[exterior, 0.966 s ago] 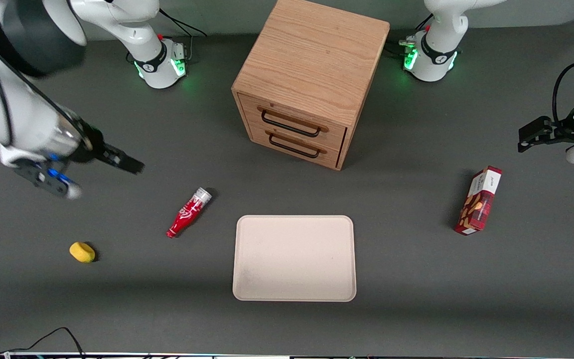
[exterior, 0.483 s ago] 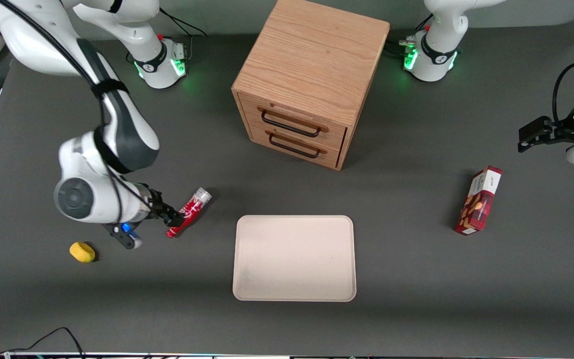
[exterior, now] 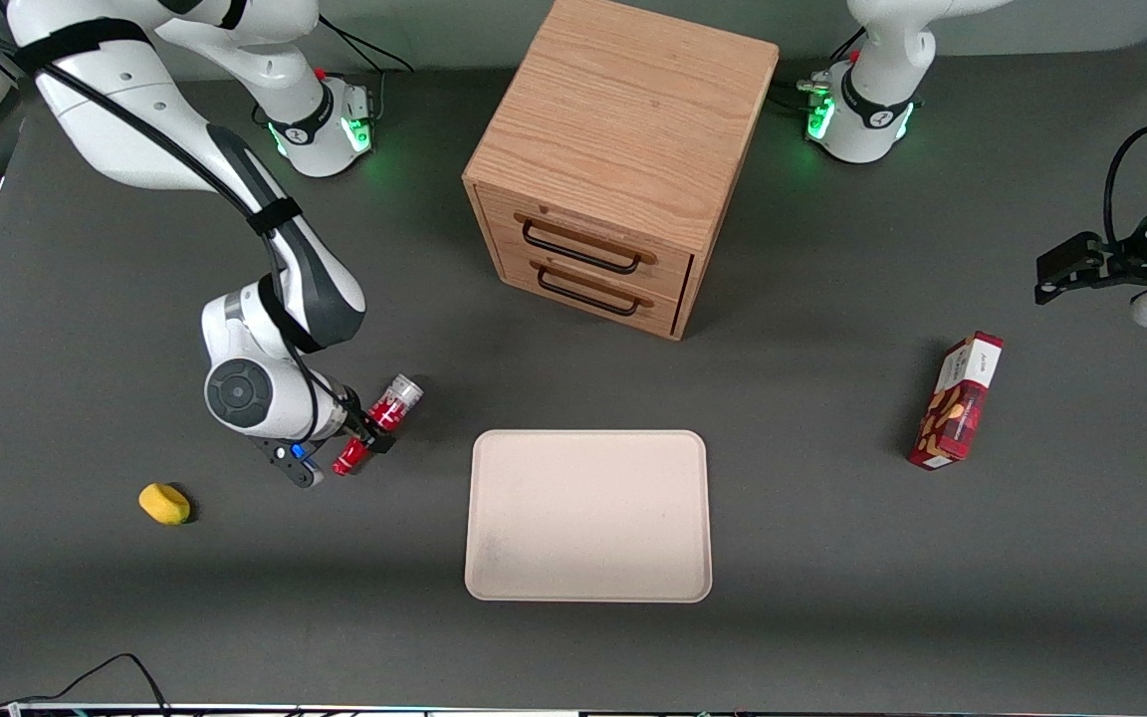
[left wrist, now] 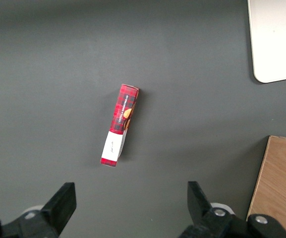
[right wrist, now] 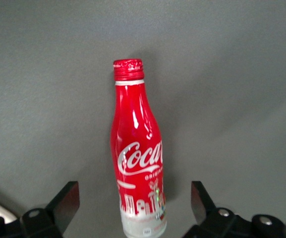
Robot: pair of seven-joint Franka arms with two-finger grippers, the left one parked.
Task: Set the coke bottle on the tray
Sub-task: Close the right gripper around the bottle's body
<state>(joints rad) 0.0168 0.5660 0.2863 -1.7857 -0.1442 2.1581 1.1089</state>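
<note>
The coke bottle (exterior: pixel 395 402) is a slim red bottle with white script. It lies on its side on the dark table beside the tray (exterior: pixel 588 516), toward the working arm's end. Its cap points nearer the front camera and its silver base points toward the cabinet. My right gripper (exterior: pixel 366 435) is still above the bottle's middle. In the right wrist view the gripper (right wrist: pixel 134 206) is open, with one finger on each side of the bottle (right wrist: pixel 135 148) near its silver base and not touching it. The pale beige tray holds nothing, and its corner shows in the left wrist view (left wrist: pixel 276 39).
A wooden drawer cabinet (exterior: pixel 623 159) stands farther from the front camera than the tray. A red snack box (exterior: pixel 957 400) lies toward the parked arm's end and also shows in the left wrist view (left wrist: pixel 120 124). A small yellow object (exterior: pixel 164 503) lies near the working arm.
My right arm has swung in from the table's working-arm end and come down over the bottle, so the open gripper is now still above it. The bottle has not moved.
</note>
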